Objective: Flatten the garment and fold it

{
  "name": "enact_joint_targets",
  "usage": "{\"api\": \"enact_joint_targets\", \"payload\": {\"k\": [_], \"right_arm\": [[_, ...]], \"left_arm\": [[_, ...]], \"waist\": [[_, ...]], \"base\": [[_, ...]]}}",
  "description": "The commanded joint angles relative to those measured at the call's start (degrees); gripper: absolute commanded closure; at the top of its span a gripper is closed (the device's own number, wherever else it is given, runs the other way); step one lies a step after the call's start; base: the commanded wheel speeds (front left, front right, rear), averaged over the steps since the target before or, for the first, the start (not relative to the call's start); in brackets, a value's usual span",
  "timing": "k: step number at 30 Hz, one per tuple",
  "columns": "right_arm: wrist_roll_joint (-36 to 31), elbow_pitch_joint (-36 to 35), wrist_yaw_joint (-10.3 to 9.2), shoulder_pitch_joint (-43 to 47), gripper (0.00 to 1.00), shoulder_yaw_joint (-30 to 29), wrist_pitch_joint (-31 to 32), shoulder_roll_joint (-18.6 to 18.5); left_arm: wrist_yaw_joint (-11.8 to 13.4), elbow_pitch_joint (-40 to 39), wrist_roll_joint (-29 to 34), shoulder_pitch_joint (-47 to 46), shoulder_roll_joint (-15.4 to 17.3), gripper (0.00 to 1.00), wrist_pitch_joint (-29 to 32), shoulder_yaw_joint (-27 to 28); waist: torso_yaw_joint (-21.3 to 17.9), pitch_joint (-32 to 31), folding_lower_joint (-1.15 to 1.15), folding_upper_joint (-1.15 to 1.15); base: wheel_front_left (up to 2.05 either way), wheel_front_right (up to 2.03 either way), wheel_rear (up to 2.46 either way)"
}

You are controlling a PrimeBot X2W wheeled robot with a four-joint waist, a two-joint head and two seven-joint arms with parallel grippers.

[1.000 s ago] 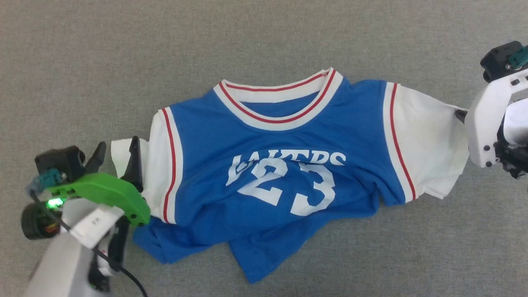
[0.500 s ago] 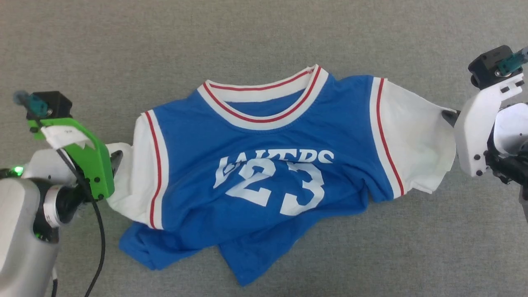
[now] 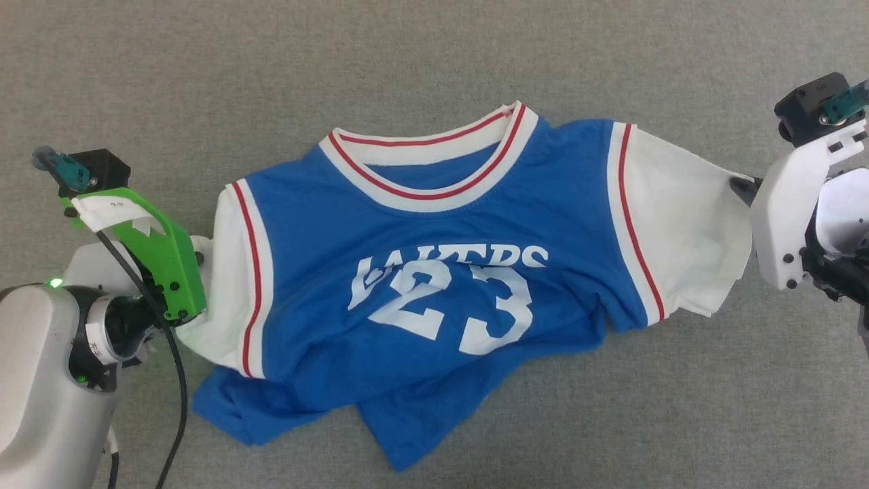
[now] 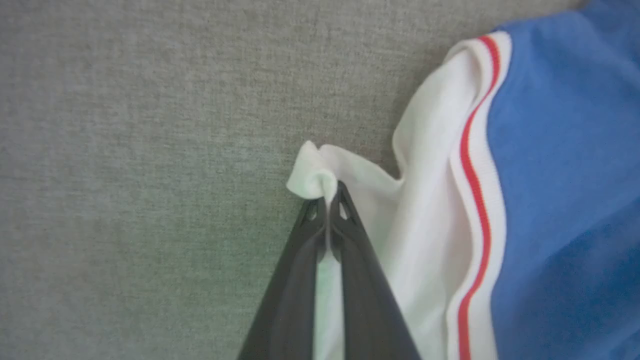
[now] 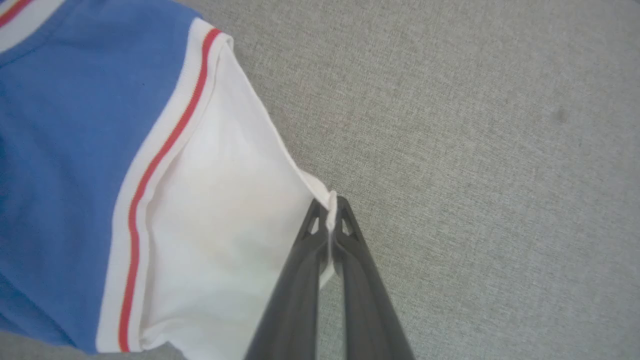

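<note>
The royal-blue soft jersey shirt (image 3: 434,224), with red-and-white trim and a white 23, lies face up on the grey woven cloth surface (image 3: 434,54), its lower hem rumpled and partly tucked under. The left gripper (image 4: 327,200), two long dark fingers pressed together, clamps the bunched tip of the left white sleeve (image 4: 380,210). The right gripper (image 5: 330,207) pinches the edge of the right white sleeve (image 5: 225,210).
</note>
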Motion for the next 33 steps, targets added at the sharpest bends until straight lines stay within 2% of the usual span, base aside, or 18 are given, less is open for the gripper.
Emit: {"api": "enact_joint_targets", "payload": {"k": [1,10,19,27,33], "right_arm": [[-0.2,0.3,-0.08,0.6,1.00,0.0,-0.6,0.0],[-0.2,3.0,-0.08,1.4,1.00,-1.3,-3.6,0.8],[0.0,4.1,-0.08,0.2,1.00,-5.0,-9.9,1.6],[3.4,2.4,-0.08,-4.2,1.00,-8.7,-14.7,3.4],[6.4,1.0,-0.08,-7.6,1.00,-10.8,-14.4,4.5]], "left_arm": [[-0.5,0.3,-0.3,0.9,-0.9,1.00,-1.0,-0.2],[-1.9,-1.7,-1.2,-0.2,-3.3,1.00,-13.2,5.5],[-3.1,-2.1,-0.9,-2.6,-5.8,1.00,-24.5,9.6],[-4.8,-1.6,-0.1,-7.1,-7.0,1.00,-30.1,10.0],[-4.8,-1.4,0.5,-11.0,-7.2,1.00,-31.3,9.9]], "waist": [[0.6,-1.1,0.00,0.00],[1.4,-7.0,0.00,0.00],[1.6,-14.0,0.00,0.00],[1.4,-18.2,0.00,0.00],[1.0,-19.0,0.00,0.00]], "base": [[0.00,0.00,0.00],[0.00,0.00,0.00],[0.00,0.00,0.00],[0.00,0.00,0.00],[0.00,0.00,0.00]]}}
